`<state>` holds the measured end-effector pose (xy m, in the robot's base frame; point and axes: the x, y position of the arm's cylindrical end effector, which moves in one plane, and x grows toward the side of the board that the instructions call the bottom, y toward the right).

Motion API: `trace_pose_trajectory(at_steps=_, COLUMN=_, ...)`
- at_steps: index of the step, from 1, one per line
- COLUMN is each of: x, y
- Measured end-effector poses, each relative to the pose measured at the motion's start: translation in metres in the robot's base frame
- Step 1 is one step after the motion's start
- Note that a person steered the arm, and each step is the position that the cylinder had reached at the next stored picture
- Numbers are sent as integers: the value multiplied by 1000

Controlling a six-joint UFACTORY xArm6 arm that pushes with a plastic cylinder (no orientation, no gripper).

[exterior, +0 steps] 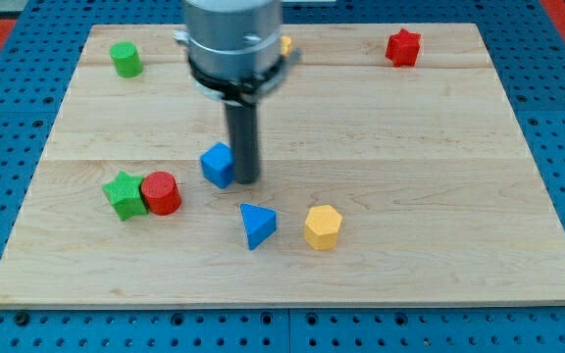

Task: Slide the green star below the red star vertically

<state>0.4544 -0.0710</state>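
Note:
The green star [122, 193] lies at the view's left on the wooden board [410, 137], touching a red cylinder [162, 192] on its right. The red star [402, 47] sits near the view's top right. My tip [246, 179] rests on the board just right of a blue cube [219, 164], touching or almost touching it. The tip is well to the right of the green star, with the red cylinder and the blue cube between them.
A green cylinder [125, 59] stands at the top left. A blue triangular block [256, 225] and a yellow hexagonal block [323, 227] lie below my tip. A yellow block [285, 45] is mostly hidden behind the arm at the top.

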Motion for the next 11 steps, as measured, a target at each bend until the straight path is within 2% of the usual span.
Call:
trace_pose_trajectory(at_steps=1, x=-32, y=-113)
trace_pose_trajectory(at_steps=2, x=-36, y=-103)
trace_pose_trajectory(at_steps=3, x=-38, y=-48)
trace_pose_trajectory(at_steps=4, x=-45, y=-31)
trace_pose_trajectory(at_steps=9, x=-58, y=-27)
trace_pose_trajectory(at_steps=10, x=-54, y=-30)
trace_pose_trajectory(at_steps=11, x=-6, y=-30)
